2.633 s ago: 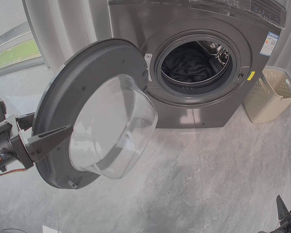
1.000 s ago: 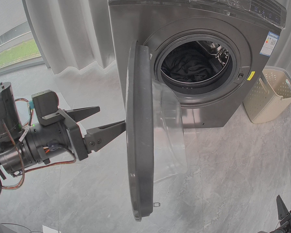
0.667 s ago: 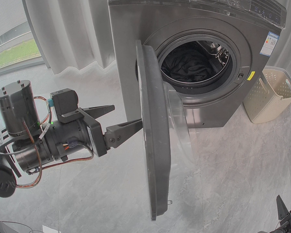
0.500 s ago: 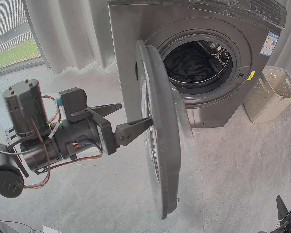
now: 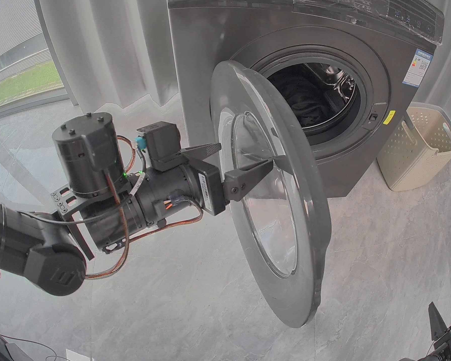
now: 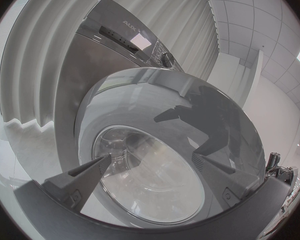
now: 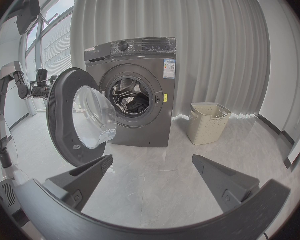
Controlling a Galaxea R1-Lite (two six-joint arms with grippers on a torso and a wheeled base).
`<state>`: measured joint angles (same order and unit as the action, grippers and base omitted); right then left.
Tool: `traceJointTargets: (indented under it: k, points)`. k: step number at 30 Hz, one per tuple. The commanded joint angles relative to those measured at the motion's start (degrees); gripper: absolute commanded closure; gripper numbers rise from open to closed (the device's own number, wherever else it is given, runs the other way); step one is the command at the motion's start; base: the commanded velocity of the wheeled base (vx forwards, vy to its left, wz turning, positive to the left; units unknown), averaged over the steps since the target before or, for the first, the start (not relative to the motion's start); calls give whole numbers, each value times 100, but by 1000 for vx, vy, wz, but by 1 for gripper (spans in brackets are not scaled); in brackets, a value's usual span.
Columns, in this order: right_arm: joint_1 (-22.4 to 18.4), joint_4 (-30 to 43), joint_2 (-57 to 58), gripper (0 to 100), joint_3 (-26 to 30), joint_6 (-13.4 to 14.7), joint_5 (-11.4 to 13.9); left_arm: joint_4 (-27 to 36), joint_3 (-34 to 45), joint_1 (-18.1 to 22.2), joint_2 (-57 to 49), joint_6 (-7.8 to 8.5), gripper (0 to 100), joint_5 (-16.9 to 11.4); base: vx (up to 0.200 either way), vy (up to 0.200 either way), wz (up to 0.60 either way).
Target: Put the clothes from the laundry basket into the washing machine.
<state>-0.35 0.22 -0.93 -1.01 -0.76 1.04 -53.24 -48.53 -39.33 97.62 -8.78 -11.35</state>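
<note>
washing machine door [image 5: 305, 256] swung further toward shut | left end effector [image 5: 245, 155] spread apart, against it; right end effector [image 7: 151, 157] apart

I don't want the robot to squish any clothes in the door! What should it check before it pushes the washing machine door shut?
1. Clothes all inside the washing machine: ok. The dark clothes lie deep in the opening and nothing hangs out.
2. Space between the door and the opening free: ok.
3. Left gripper at the door's outer face, jaws open: ok.
4. Right gripper out of the way: ok, it is low and far from the door.
5. Laundry basket emptied: cannot tell, its bottom is hidden.
6. Door latched: not ok, it stands partly open.
</note>
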Motion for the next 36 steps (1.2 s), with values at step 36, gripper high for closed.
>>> traceJointTargets:
  k: [36]
  points:
    - [0,4,93,0,101,-4,2,50,-2767,-365,2165,-19,0,520,0,0,0]
